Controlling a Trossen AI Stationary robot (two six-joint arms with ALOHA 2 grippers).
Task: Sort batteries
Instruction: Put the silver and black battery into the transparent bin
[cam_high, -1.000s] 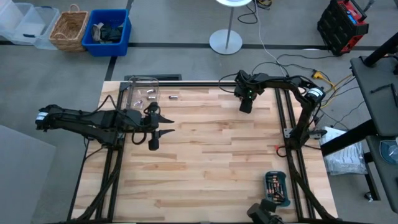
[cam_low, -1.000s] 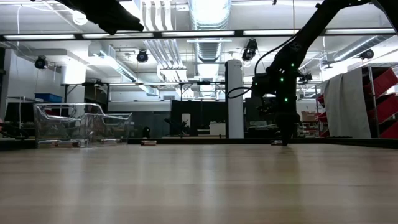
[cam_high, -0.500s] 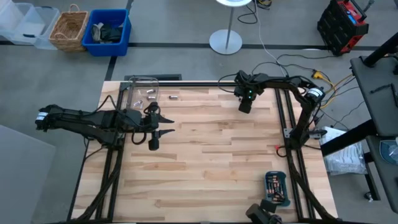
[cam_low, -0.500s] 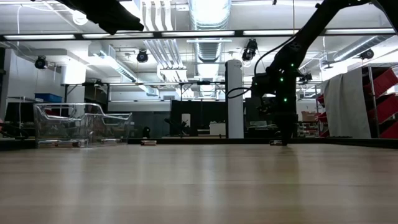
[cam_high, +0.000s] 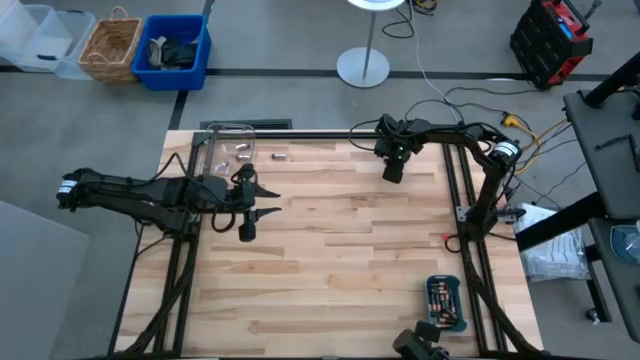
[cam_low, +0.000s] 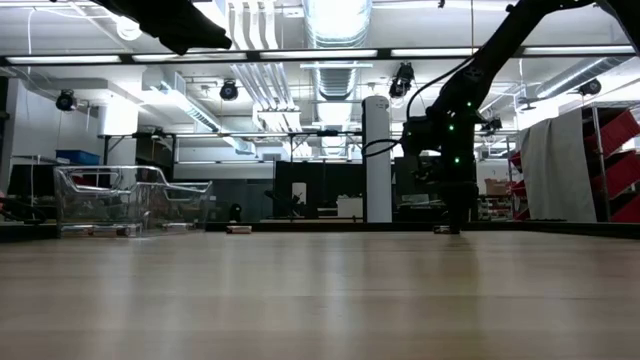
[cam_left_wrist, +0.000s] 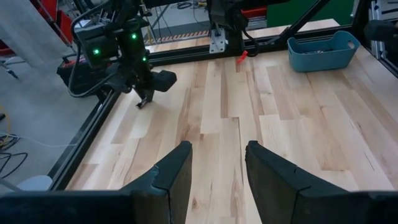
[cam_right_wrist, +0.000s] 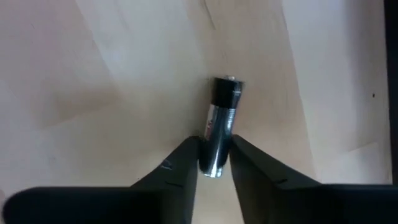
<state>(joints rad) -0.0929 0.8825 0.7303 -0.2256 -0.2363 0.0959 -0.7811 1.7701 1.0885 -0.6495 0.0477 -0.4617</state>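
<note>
Between right gripper (cam_right_wrist: 213, 163) fingers (cam_right_wrist: 180, 163), battery (cam_right_wrist: 221, 124) lies lengthwise.

Two slender matte-black arms (cam_high: 150, 195) trail black cables; green lights glow on the right wrist (cam_left_wrist: 115, 46).

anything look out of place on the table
One battery lies loose on the wood just outside the clear box, apart from the cells inside it. Another battery lies flat between the right hand's fingers near the far edge. The left hand is open and empty.
</note>
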